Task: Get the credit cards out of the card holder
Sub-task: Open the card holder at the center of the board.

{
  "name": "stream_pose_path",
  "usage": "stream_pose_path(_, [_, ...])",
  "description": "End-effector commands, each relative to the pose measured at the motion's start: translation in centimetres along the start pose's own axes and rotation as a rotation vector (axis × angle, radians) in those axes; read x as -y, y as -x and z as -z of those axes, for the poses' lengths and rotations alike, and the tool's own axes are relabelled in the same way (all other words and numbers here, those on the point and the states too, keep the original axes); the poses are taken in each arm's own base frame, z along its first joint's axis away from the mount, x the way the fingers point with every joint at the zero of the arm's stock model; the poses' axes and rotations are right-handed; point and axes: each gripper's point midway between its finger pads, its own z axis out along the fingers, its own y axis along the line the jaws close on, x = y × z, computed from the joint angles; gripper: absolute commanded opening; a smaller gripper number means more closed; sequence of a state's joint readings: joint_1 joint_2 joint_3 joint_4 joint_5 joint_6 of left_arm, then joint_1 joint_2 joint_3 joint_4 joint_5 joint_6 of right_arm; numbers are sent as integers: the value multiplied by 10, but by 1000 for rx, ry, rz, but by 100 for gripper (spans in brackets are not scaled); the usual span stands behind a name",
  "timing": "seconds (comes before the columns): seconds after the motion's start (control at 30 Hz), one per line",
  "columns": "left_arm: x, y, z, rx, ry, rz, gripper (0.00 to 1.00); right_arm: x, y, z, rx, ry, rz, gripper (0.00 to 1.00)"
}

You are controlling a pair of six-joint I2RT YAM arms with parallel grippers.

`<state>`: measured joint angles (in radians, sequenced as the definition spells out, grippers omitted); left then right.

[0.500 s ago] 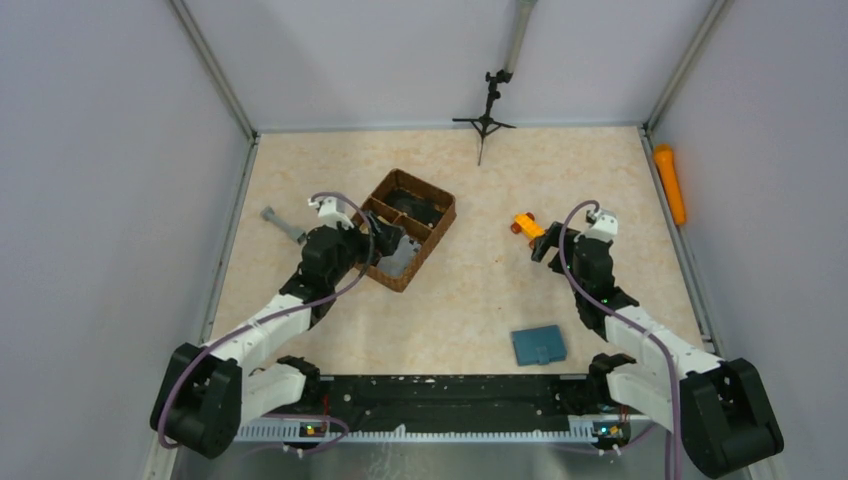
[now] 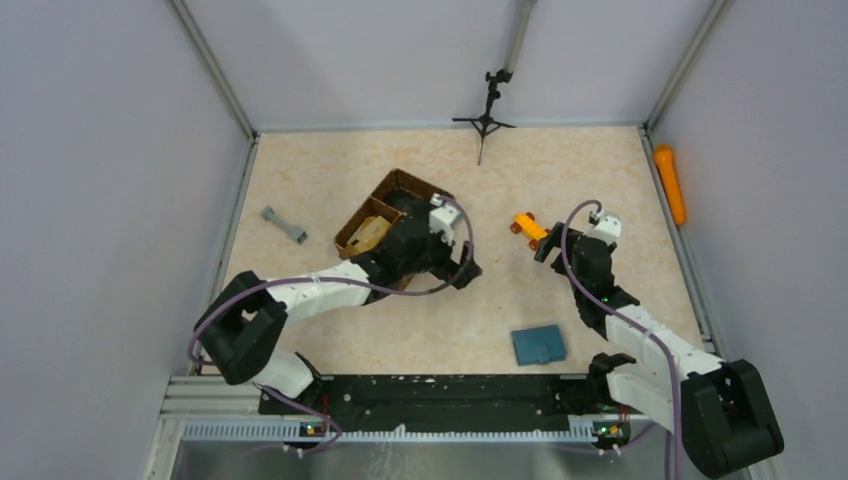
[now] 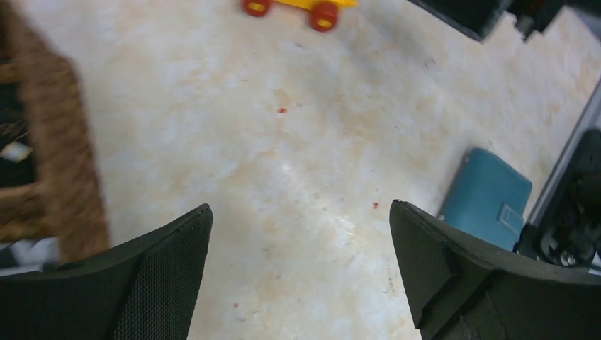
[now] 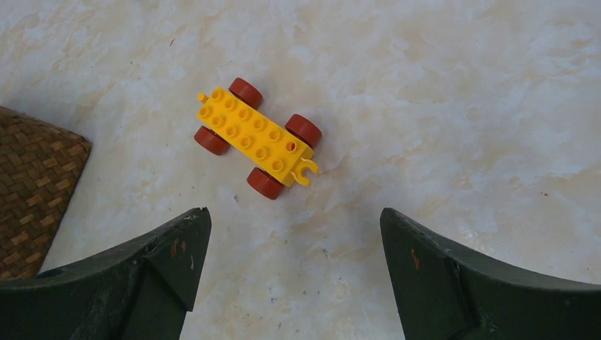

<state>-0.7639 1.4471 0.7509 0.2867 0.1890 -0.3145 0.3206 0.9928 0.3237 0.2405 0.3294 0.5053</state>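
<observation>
- In the top external view, the card holder [image 2: 538,345] lay flat and folded shut on the table [image 2: 600,170], near the front edge and close to the right arm's base. No credit cards were visible anywhere on the table, so the task looked barely begun.
- In the same view, the left gripper [image 2: 464,272] reached across to just beyond the woven basket [image 2: 362,226], well apart from the card holder. The right gripper [image 2: 546,246] hung beside a yellow toy car [image 2: 526,226], further back than the card holder.
- In the left wrist view, both fingers [image 3: 159,280] stood spread wide with only bare table between them, holding nothing. The card holder [image 3: 487,200] showed ahead and to the right of them, closed, its tab on the upper face. A blurred edge of the basket [image 3: 67,184] was on the left.
- In the right wrist view, the fingers [image 4: 131,280] were likewise parted and empty. The toy car [image 4: 256,138] sat ahead of them, and a basket corner [image 4: 32,188] showed at the left. The card holder was not in this view.
- By my judgement, everything was left to do: reach the holder, pin it, open it, and draw the cards out.
</observation>
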Motion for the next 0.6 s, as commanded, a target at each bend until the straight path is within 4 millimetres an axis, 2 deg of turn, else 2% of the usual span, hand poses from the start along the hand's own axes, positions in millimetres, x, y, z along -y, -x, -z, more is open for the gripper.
stream_pose_path(0.0, [35, -32, -20, -164, -58, -260, 96, -3, 35, 7, 109, -20, -53, 91])
stream_pose_path(0.1, [69, -58, -26, -255, -175, -353, 95, 8, 41, 14, 151, -69, -86, 90])
stream_pose_path(0.23, [108, -89, -23, -337, -356, -457, 94, 26, 50, 25, 216, -145, -139, 89])
stream_pose_path(0.37, [125, -99, -21, -353, -397, -499, 98, 29, 58, 35, 270, -132, -166, 88])
stream_pose_path(0.57, [145, -111, -28, -331, -392, -585, 99, 24, 62, 41, 300, -77, -169, 88])
